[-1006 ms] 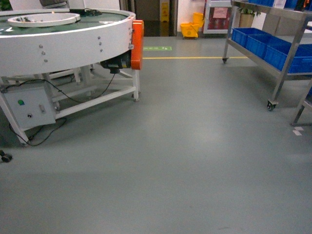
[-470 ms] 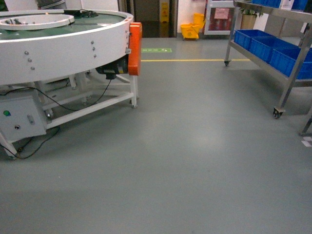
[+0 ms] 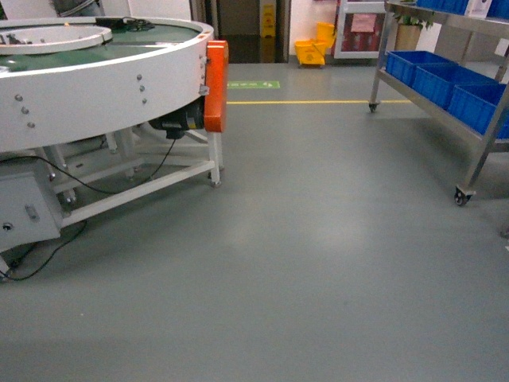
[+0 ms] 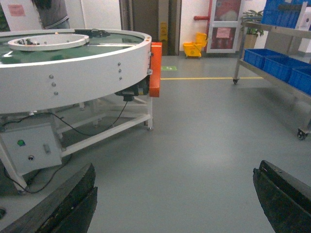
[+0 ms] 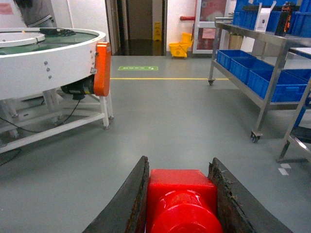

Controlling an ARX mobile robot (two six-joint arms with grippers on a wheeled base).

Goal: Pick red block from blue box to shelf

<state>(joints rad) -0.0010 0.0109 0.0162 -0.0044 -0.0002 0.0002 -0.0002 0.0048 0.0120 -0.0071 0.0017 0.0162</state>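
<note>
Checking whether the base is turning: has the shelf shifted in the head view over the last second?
Yes. The shelf slid right toward the frame edge, and the yellow floor line dropped lower.

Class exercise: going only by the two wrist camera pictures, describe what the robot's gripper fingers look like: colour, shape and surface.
Left gripper: two black, broad fingers with curved outer edges and a matte finish. Right gripper: dark fingers tapering toward the tips, inner faces rough and worn. No cables or markings show on the fingers.

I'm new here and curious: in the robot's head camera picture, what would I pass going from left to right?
Round white conveyor table → orange guard → yellow mop bucket → shelf holding dark blue crates.
</note>
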